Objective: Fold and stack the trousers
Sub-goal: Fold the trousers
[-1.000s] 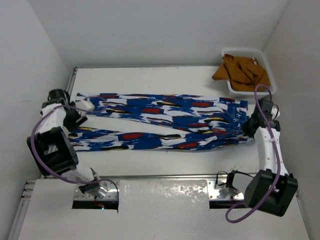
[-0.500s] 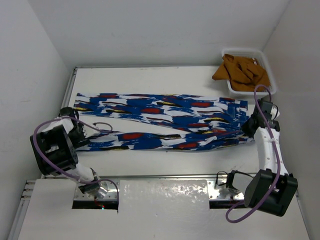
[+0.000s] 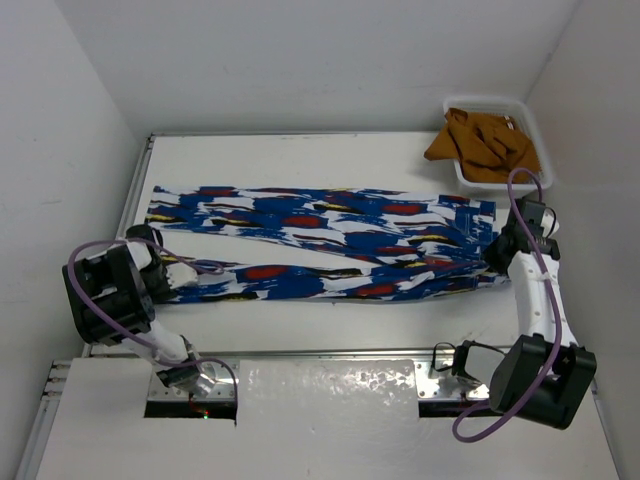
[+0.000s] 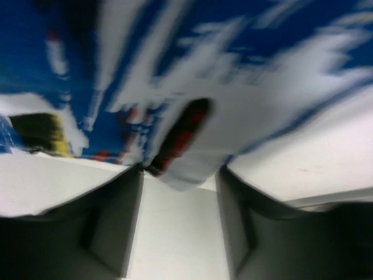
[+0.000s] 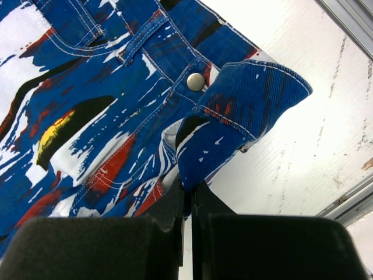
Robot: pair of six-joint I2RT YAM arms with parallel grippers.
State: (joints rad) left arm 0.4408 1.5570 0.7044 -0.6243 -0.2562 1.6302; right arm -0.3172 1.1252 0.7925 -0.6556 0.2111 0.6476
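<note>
Royal-blue patterned fabric trousers [image 3: 330, 225] lie flat across mid-frame. Your right gripper [image 5: 187, 197] pinches the waistband at right; your left gripper [image 4: 178, 181] is closing on a hem, lower left.

The trousers [image 3: 330, 245] are royal blue with white, red, yellow and black patches, the cloth [image 3: 480, 145] mustard-brown, the bin [image 3: 487, 100] white.

trousers [image 3: 330, 250] stretch across the table [image 3: 300, 160]; tray [image 3: 487, 101] far right.
</note>
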